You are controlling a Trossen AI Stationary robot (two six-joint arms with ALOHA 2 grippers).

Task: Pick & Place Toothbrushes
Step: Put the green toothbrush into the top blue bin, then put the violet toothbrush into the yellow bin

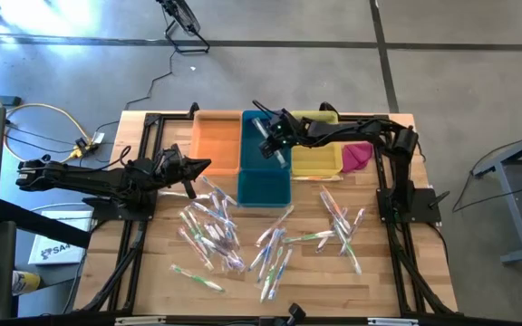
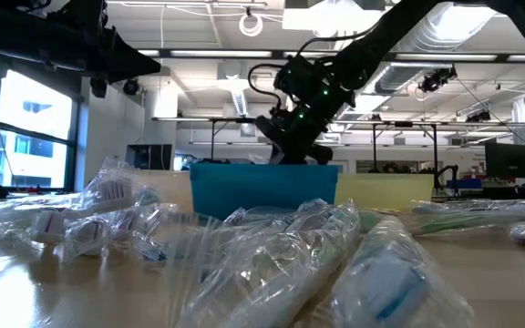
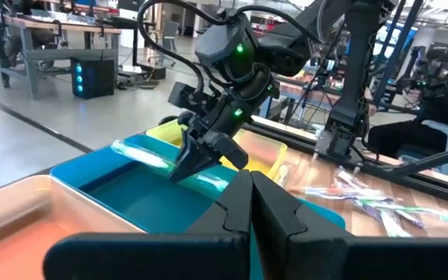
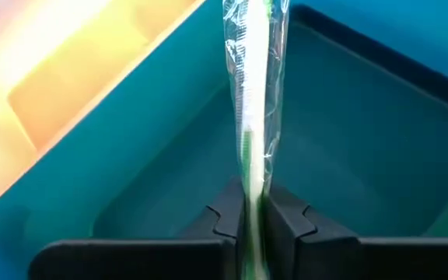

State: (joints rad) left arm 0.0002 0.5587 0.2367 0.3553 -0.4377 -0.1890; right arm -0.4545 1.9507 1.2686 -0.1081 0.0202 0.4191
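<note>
High view: the right tool (image 1: 279, 149) is seen above the blue bin (image 1: 265, 186), which sits between the orange bin (image 1: 217, 140) and the yellow bin (image 1: 315, 161). A wrapped green toothbrush (image 4: 253, 93) is gripped between its fingers, as shown in the right wrist view, and is held over the inside of the blue bin. The left tool (image 1: 203, 167) is kept closed, with nothing in it, beside the orange bin. Many wrapped toothbrushes (image 1: 214, 231) are spread on the wooden surface (image 1: 152, 281) in front of the bins. A pink cloth (image 1: 356, 155) is seen by the yellow bin.
</note>
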